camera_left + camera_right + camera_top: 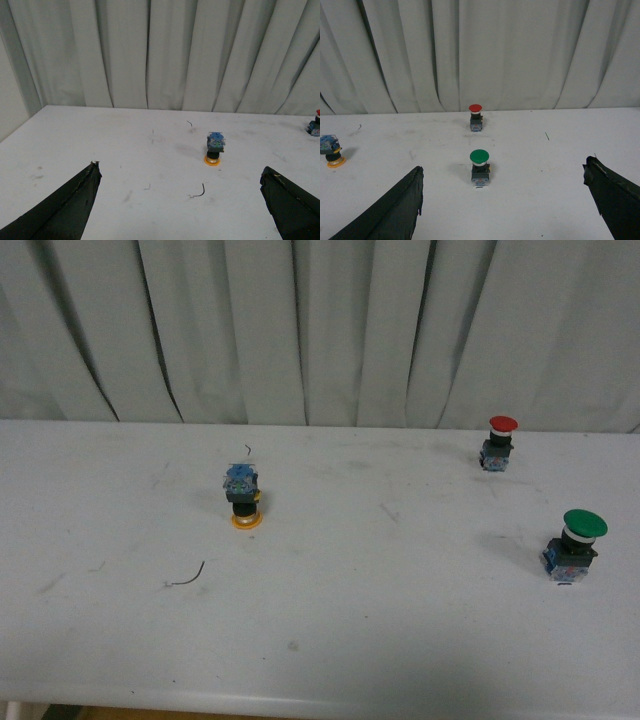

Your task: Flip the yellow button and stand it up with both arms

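Observation:
The yellow button (244, 497) stands upside down on the white table, left of middle, its yellow cap on the surface and its blue contact block on top. It also shows in the left wrist view (214, 149) and at the edge of the right wrist view (331, 152). Neither arm shows in the front view. My left gripper (180, 172) is open and empty, well short of the button, with the button ahead between its fingers (70, 205). My right gripper (502, 172) is open and empty, far from the yellow button.
A red-capped button (499, 443) stands upright at the back right. A larger green-capped button (575, 545) stands upright near the right edge, ahead of my right gripper (480, 167). A small bent wire (188, 577) lies near the yellow button. Grey curtains hang behind the table.

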